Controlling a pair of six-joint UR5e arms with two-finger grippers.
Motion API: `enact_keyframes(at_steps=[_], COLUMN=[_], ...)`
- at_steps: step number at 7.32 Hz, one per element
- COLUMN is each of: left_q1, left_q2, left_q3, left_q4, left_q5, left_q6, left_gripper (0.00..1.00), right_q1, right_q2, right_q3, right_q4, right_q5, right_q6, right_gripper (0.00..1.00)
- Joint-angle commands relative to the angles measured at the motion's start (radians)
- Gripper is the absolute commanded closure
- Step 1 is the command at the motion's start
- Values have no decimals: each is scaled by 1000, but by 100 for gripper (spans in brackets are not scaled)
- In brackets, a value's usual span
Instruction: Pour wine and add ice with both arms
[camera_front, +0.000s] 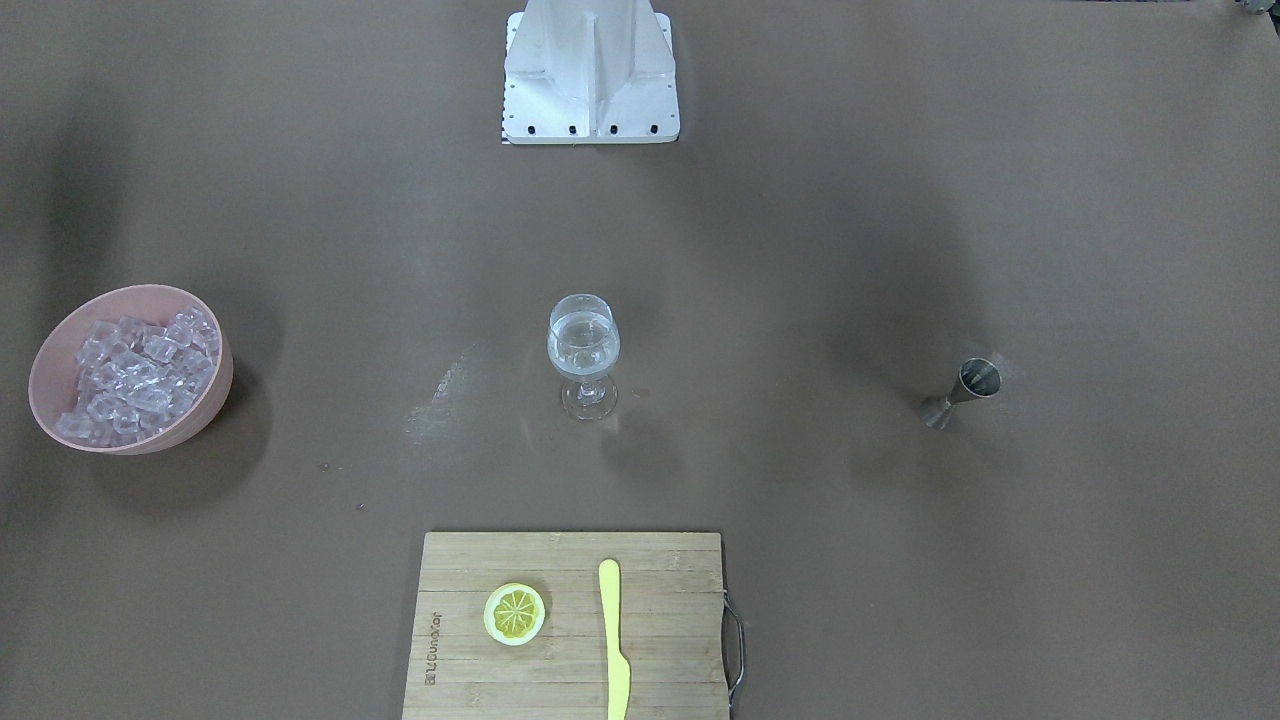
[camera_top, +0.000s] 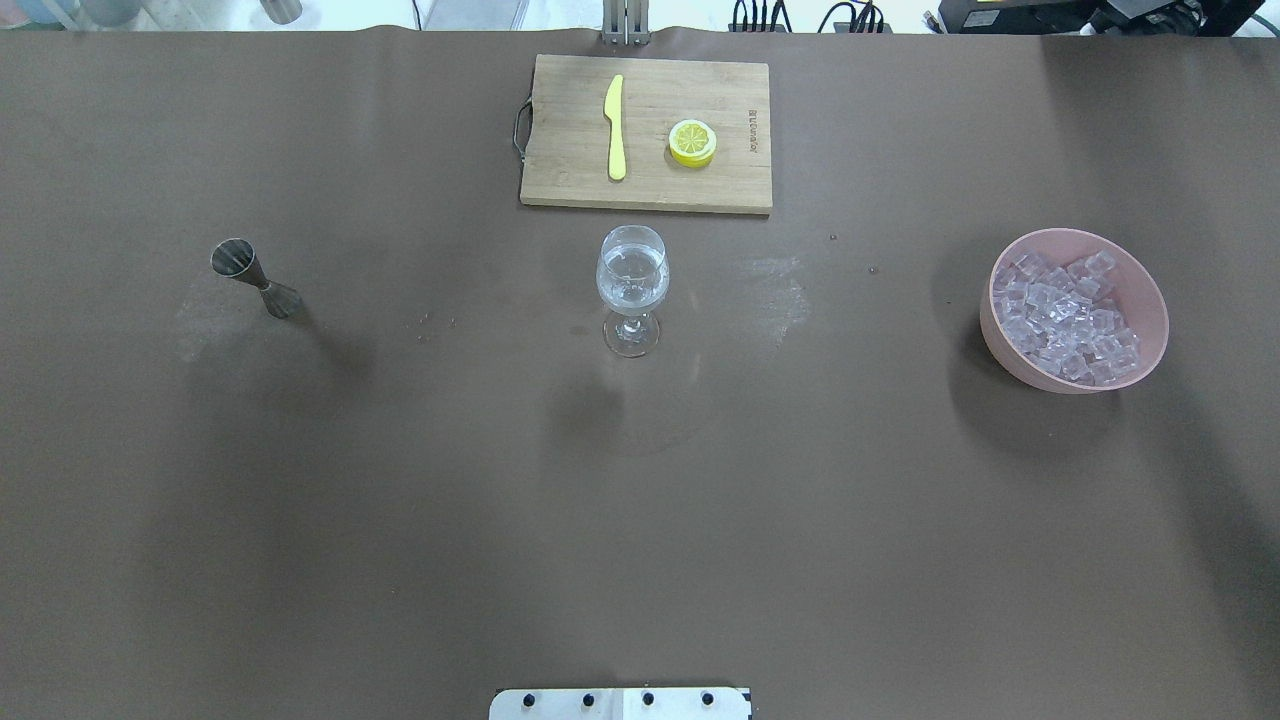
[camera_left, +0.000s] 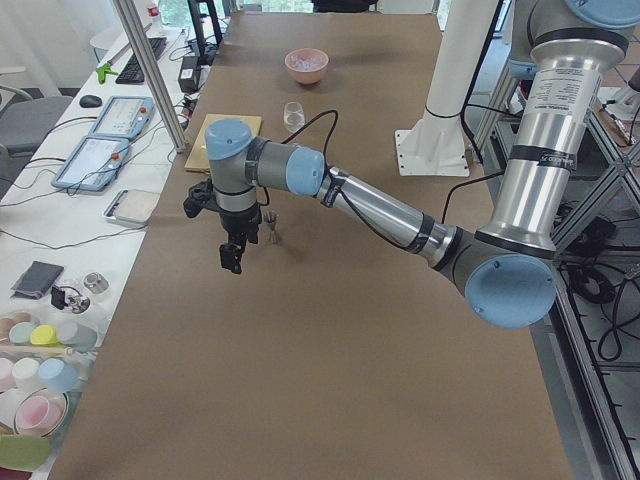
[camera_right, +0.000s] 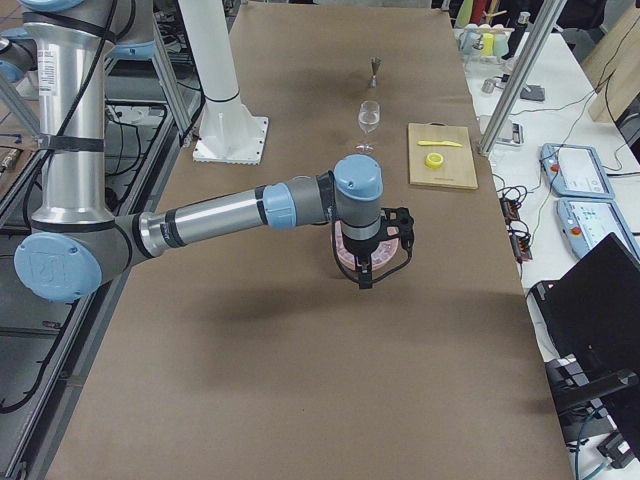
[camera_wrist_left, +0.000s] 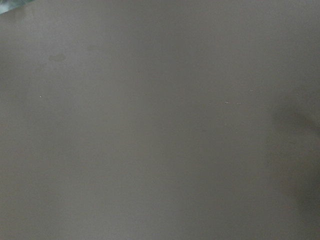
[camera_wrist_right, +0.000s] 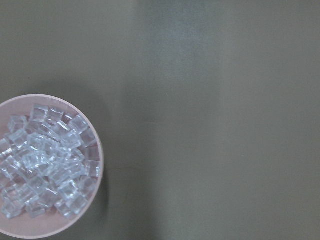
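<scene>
Hanging the left arm (camera_left: 380, 210) near the jigger (camera_top: 256, 278) at overhead left, the right arm (camera_right: 220, 212) near the pink bowl (camera_top: 1005, 350) at right; unable to tell jaws wide or narrow. Seeing ice (camera_top: 1065, 315) heaped in that bowl, clear liquid seemingly in the centre glass (camera_top: 632, 290); judging pouring done, ice-adding remaining.

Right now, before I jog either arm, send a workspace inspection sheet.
Surface: brown table, pale smudges beside the wine glass.
Job's things: wine glass upright at centre, something clear inside; ice piled in pink bowl; jigger upright.
Clutter: cutting board with lemon slice and yellow knife.
Grippers: left tool above the table near jigger, right tool by the bowl; open or shut cannot tell.
Cables: black cable along left arm.
Surroundings: tablets and cups on side bench.
</scene>
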Motion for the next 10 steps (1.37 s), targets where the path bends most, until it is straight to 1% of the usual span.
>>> enact_keyframes(at_steps=[1,2,3,4,5,6,7,8,9,10], left_q1=[-74,-90,-91,-90,-91,-90,-90,-91,-91,-91], left_q2=[3,17,37,39,42,86,98,118,138,175], left_q3=[33,68,103,117,149,156,163,162,157,147], left_q4=[70,69,61,73,72,52,26,24,21,-36], left_q5=[-48,-62,-62,-58,-59,-65,-68,-71,-131,-177], left_q6=[75,125,214,252,245,245,239,215,102,65], left_gripper=[1,1,1,1,1,1,1,1,1,1], right_q1=[-109,-158,-232,-313,-373,-424,-455,-469,-469,-475], right_q2=[21,56,84,107,110,113,113,121,123,123], right_q3=[57,62,62,61,59,50,38,16,7,-13], right_q4=[2,2,29,74,108,111,113,113,114,131], right_q5=[-15,-40,-87,-153,-190,-230,-288,-291,-291,-293], right_q6=[194,285,381,487,541,542,534,542,544,544], right_gripper=[0,0,0,0,0,0,0,0,0,0])
